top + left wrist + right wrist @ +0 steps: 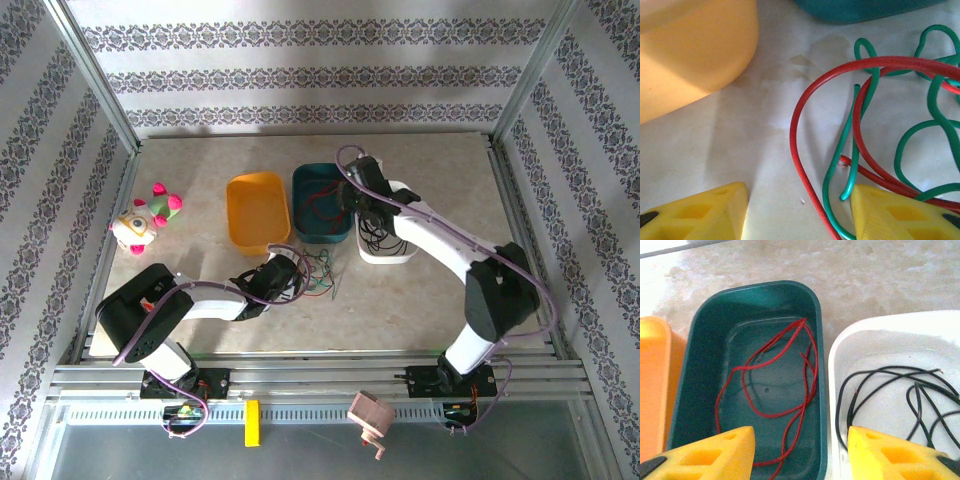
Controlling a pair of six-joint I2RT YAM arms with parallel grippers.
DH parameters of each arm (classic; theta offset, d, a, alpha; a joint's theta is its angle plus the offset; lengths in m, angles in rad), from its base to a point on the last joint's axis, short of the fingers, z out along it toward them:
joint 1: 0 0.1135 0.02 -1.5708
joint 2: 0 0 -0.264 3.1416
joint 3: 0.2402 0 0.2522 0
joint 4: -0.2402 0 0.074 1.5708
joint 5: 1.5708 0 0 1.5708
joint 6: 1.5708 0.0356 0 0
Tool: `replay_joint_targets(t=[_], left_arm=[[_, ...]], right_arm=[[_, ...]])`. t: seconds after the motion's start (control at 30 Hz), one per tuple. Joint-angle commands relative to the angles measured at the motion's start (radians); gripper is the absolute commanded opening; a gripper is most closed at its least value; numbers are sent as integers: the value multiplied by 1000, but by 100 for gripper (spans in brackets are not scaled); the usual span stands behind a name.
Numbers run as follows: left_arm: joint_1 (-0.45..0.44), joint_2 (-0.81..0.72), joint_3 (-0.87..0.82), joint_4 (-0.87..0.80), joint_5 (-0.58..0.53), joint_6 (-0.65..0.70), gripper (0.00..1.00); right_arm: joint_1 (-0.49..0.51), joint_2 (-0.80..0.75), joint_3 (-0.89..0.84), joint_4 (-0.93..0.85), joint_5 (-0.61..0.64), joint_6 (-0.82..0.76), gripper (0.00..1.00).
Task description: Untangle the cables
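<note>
A tangle of red wire (796, 135) and green wire (850, 150) lies on the table, also seen as a small heap (318, 272) in the overhead view. My left gripper (797, 210) stands open over its near edge, a red and a green strand running between its yellow fingers (900, 212). My right gripper (800, 452) hangs open above the wall between the teal tray (690, 390) and the white tray (840, 355). Red wires (785, 370) lie in the teal tray. Black wires (880, 385) lie in the white tray.
An orange tray (257, 210) stands left of the teal tray (321, 203), close to my left gripper (283, 277). A plush toy (145, 220) sits at the far left. The white tray (388, 245) is on the right, under my right arm.
</note>
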Motion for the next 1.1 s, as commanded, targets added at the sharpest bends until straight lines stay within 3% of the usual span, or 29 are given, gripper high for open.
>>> replay_joint_targets(t=[0.0,0.13,0.33,0.67,0.8,1.07], left_arm=[[-5,-21,-20,-1,-36,-15,57],[-5,-19,-21,10,-33,-9,57],[-5,-20,-23,24,-24,1,57],[-5,-17,-24,41,-9,2,57],[-5,-16,-23,40,-10,1,57],[-6,4,1,13,-11,5,56]], right_arm=[[60,-57,-97,30,-60,-81,52],[156,-102,-229,84,-296,-160,51],[229,-53,-300,120,-478,-158,48],[216,91,-242,185,-494,-89,39],[195,72,-276,243,-478,-51,16],[137,-31,-386,374,-467,59,3]])
